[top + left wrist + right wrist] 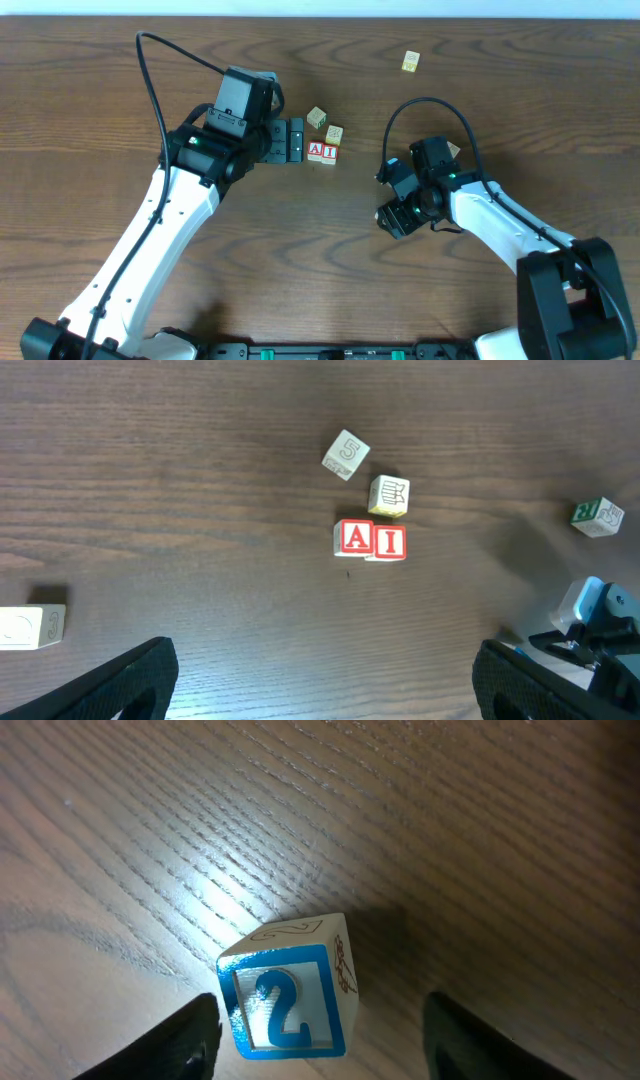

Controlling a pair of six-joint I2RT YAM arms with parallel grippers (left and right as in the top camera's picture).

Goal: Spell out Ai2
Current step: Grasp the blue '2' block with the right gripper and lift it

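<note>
A red A block point(315, 152) and a red I block point(329, 153) stand side by side, touching; the left wrist view shows the A block point(356, 538) and the I block point(390, 544) reading "AI". My left gripper point(291, 140) is open and empty just left of them, with its fingers wide apart in its wrist view point(335, 685). A block with a blue 2 point(290, 1000) lies on the table between the open fingers of my right gripper point(320, 1045), nearer the left finger. In the overhead view the right gripper point(396, 216) hides it.
A block marked 5 point(347, 454) and a yellow-edged block point(389, 496) lie just behind the AI pair. A green-lettered block point(597, 515) sits to the right, by the right arm. A white block point(32, 626) lies at the left. One more block point(411, 62) sits far back.
</note>
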